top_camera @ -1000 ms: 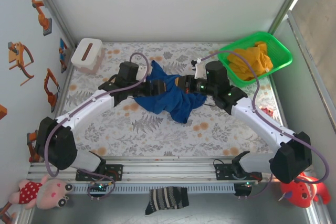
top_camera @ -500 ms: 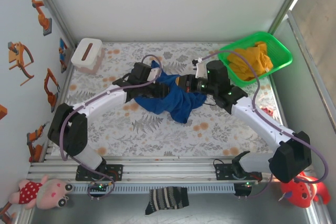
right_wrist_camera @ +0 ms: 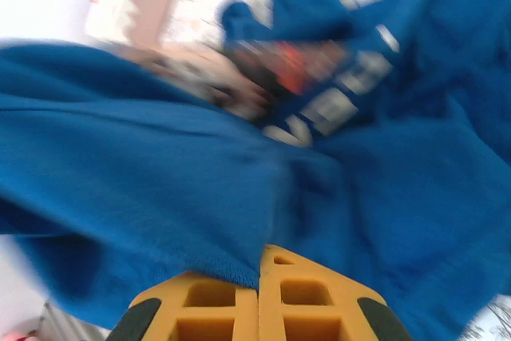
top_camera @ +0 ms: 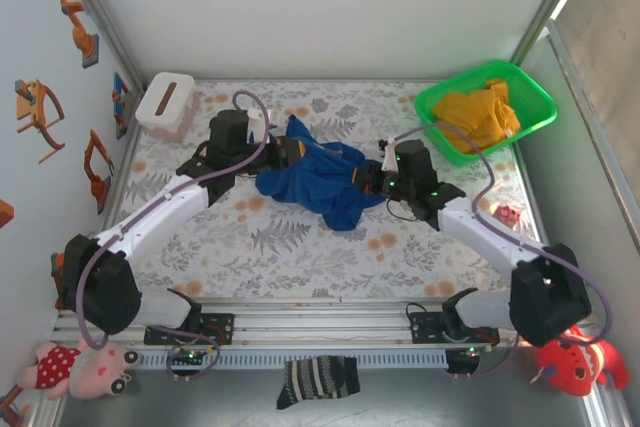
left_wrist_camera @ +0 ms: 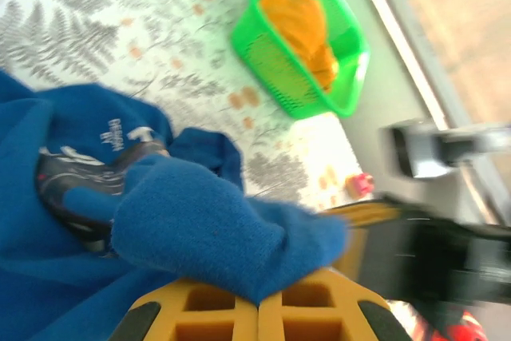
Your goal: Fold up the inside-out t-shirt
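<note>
The inside-out t-shirt (top_camera: 318, 179) is a crumpled royal-blue heap on the patterned table, between the two arms. My left gripper (top_camera: 283, 152) is at its left edge, shut on a fold of blue cloth (left_wrist_camera: 200, 229) that bulges out over the closed yellow fingers (left_wrist_camera: 215, 309). My right gripper (top_camera: 362, 177) is at its right edge, shut on a hem of the t-shirt (right_wrist_camera: 192, 221). White lettering (right_wrist_camera: 335, 101) shows on the cloth beyond the right gripper (right_wrist_camera: 259, 273).
A green basket (top_camera: 535, 107) at the back right holds a yellow-orange garment (top_camera: 478, 117). A white box (top_camera: 165, 102) stands at the back left. A striped sock (top_camera: 318, 380) hangs off the front rail. Plush toys (top_camera: 85, 367) lie at the near corners.
My left gripper has closed on the t-shirt's left edge and lifted a little. My right gripper has pulled slightly right and nearer, and the cloth is stretched between them.
</note>
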### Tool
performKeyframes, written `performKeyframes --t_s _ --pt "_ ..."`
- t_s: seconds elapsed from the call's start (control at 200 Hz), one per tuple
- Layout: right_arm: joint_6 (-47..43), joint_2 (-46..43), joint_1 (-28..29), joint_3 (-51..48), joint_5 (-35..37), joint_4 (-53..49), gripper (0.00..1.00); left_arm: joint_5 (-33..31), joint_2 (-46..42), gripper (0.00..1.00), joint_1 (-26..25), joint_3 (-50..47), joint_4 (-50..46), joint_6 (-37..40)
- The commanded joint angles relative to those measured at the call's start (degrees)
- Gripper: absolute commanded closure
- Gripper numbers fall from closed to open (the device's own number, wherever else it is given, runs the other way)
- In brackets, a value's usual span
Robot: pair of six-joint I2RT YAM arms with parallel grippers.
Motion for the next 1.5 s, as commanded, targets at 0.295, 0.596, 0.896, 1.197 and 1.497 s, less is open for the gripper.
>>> performKeyframes --t_s 0.295,0.596,0.896,1.197,1.497 --pt "-4.6 -4.1 1.4 3.8 5.0 -9.5 0.56 9.8 0.7 1.00 1.1 -1.8 11.8 -5.0" --pt "-8.4 -7.7 6.7 12.3 4.1 -14.2 0.61 10.4 1.6 1.00 1.5 -1.5 11.9 -5.9" --pt "-9.0 -0.3 10.9 20.0 2.8 -11.0 0.60 10.3 1.5 1.00 1.5 -1.7 11.2 -5.8" --pt "-7.4 5.2 11.3 22.5 1.6 -7.6 0.68 10.4 1.5 1.00 1.5 -1.7 10.7 -5.7" --pt "-7.8 4.5 11.1 25.2 0.9 -10.0 1.00 9.2 3.1 1.00 1.8 -1.3 8.2 -5.1"
